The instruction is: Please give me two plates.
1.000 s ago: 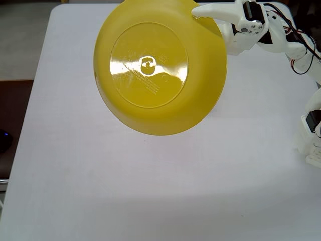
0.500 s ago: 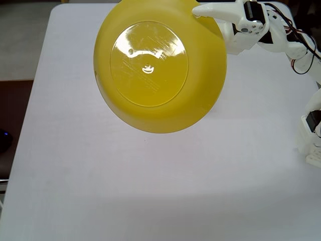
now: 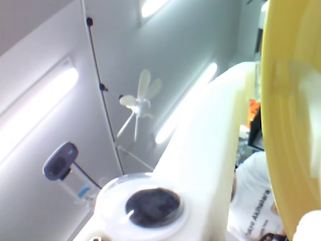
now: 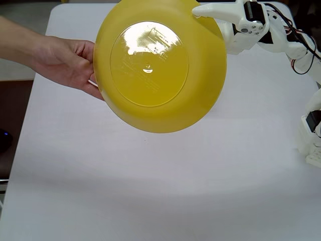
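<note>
Fixed view: yellow plate [image 4: 159,65] in tool [image 4: 200,15].

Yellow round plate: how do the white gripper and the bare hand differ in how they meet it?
The white two-finger gripper clamps the smooth yellow round plate at its upper right rim in the fixed view; the bare human hand reaches in from the left, fingers at the left rim, grasp unclear. Both meet the plate's edge, held above the white table.

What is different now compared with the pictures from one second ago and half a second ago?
A hand has come in from the left in the fixed view and reached the left rim of the yellow plate; whether it grips it cannot be told. The plate stays raised in the same place, its right rim held by the gripper.
</note>
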